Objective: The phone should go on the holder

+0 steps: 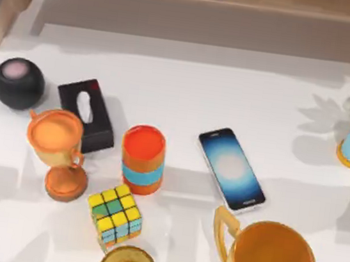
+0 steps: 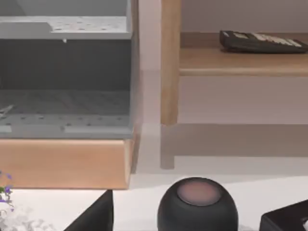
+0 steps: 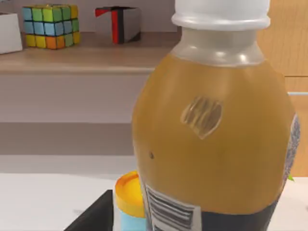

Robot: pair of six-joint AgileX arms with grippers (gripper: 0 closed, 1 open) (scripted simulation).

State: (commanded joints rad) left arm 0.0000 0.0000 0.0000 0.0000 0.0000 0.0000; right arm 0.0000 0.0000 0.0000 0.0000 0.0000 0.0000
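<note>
The thin flat smartphone with a dark blue screen and silvery edge (image 1: 231, 169) lies face up and slantwise on the white worktop (image 1: 231, 99), right of centre, not yet lifted. Which object is the holder cannot be told, which is itself a risk: a placement aimed at the wrong item, such as the black box with a white oval (image 1: 85, 114), would fail the task. Whether the left hand or the right hand is released or clenched cannot be told; each wrist view offers a dark wedge (image 2: 96, 216) (image 3: 91, 214) at its edge and nothing firmer. The phone lies flush with the worktop, so in the inspector's judgement a pinch may slide off its edges or push it along rather than lift it. The large golden metal mug (image 1: 271, 260) stands just beside the phone's nearer end, and the orange cylindrical can with a blue band (image 1: 142, 159) is near on the left; a low or wide approach could knock either. The amber plastic bottle with a white cap (image 3: 211, 125) stands very close before the right wrist camera, so a careless first swing of that arm could topple it.
</note>
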